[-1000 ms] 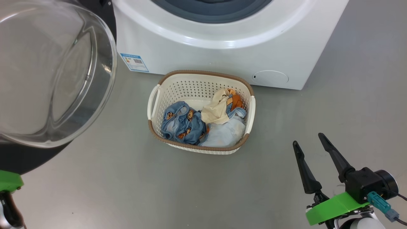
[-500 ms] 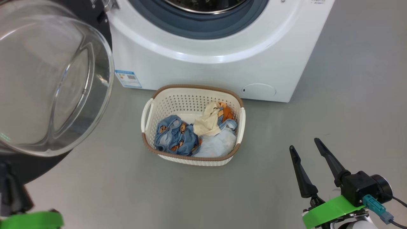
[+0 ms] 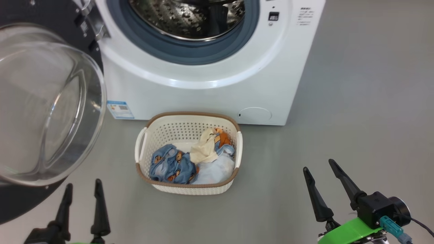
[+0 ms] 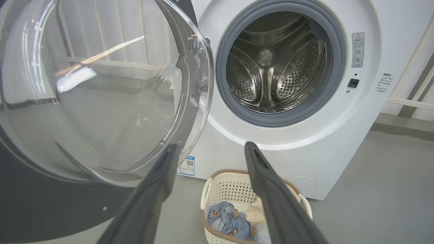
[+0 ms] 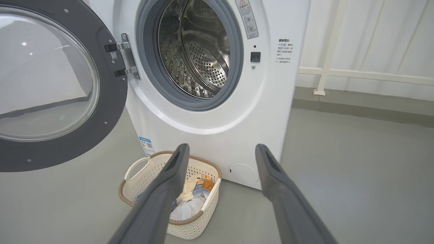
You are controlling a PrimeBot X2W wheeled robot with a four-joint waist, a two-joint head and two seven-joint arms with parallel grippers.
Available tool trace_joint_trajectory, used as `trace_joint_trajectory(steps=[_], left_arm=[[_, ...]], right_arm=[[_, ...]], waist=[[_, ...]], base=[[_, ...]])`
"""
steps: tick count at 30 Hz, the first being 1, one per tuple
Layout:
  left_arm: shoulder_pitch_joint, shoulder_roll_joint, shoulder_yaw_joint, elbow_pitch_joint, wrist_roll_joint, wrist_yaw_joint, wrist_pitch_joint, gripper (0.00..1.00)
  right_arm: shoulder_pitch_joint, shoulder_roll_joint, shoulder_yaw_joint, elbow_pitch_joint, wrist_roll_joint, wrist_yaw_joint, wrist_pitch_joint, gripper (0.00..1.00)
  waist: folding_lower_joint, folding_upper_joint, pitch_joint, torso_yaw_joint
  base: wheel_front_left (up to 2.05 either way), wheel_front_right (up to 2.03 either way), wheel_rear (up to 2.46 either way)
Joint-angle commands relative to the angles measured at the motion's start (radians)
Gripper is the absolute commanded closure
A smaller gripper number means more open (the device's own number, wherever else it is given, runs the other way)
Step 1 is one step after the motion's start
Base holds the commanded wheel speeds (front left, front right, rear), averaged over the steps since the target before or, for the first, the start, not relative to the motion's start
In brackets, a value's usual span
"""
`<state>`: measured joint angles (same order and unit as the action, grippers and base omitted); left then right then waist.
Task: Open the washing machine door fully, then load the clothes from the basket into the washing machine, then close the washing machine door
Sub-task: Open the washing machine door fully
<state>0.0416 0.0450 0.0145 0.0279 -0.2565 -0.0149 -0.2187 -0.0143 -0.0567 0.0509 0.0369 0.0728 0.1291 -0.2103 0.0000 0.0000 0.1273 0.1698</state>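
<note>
Spreading of left fingers [image 3: 99,206] is noted: clenched a moment ago, now released, nothing held. Washing machine door [image 3: 44,101] is judged just let go and stands swung wide at left. Head view is shifted upward and drum [image 3: 190,17] is exposed. Right fingers [image 3: 316,200] are parted, empty. Clothes [image 3: 176,166] are left in basket [image 3: 190,114], before washing machine [image 3: 203,98]. Loading is judged next.

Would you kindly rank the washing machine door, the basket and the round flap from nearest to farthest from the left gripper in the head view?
1. washing machine door, just beyond the left gripper, left side.
2. basket, on the floor, centre.
3. round flap, farther back, right.
</note>
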Motion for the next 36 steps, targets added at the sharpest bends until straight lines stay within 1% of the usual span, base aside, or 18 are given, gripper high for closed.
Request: trace_joint_trajectory(steps=[1,9,13,16,18,23,25,36], left_arm=[[-0.003,0.010,0.021,-0.027,0.005,-0.005,0.005,0.00],[0.015,0.011,-0.043,-0.002,0.022,-0.013,0.041,0.00],[0.023,0.012,-0.057,0.002,0.033,-0.005,0.057,0.00],[0.031,0.015,-0.070,0.002,0.032,-0.010,0.073,0.00],[0.038,0.019,-0.071,-0.003,0.036,-0.003,0.082,0.00],[0.042,0.023,-0.071,-0.008,0.038,0.010,0.092,0.00],[0.042,0.025,-0.079,-0.010,0.028,-0.005,0.096,0.00],[0.036,0.032,-0.083,-0.007,0.027,0.005,0.086,0.00]], right_arm=[[-0.001,0.003,0.029,-0.021,0.011,0.002,-0.010,0.00],[0.025,0.005,0.035,-0.013,0.014,0.002,-0.006,0.00],[0.041,0.006,0.035,-0.017,0.012,0.002,-0.002,0.00],[0.052,0.006,0.035,-0.021,0.010,0.002,0.000,0.00],[0.059,0.006,0.033,-0.027,0.008,0.002,0.003,0.00],[0.060,0.006,0.029,-0.028,0.012,0.002,0.004,0.00],[0.061,0.006,0.028,-0.027,0.016,0.002,0.002,0.00],[0.061,0.006,0.027,-0.022,0.023,0.002,-0.002,0.00]], waist=[[0.0000,0.0000,-0.032,-0.036],[0.0000,0.0000,-0.083,-0.105],[0.0000,0.0000,-0.099,-0.138],[0.0000,0.0000,-0.108,-0.157],[0.0000,0.0000,-0.111,-0.171],[0.0000,0.0000,-0.115,-0.180],[0.0000,0.0000,-0.116,-0.179],[0.0000,0.0000,-0.117,-0.169]], base=[[0.00,0.00,0.00],[0.00,0.00,0.00],[0.00,0.00,0.00],[0.00,0.00,0.00],[0.00,0.00,0.00],[0.00,0.00,0.00],[0.00,0.00,0.00],[0.00,0.00,0.00]])
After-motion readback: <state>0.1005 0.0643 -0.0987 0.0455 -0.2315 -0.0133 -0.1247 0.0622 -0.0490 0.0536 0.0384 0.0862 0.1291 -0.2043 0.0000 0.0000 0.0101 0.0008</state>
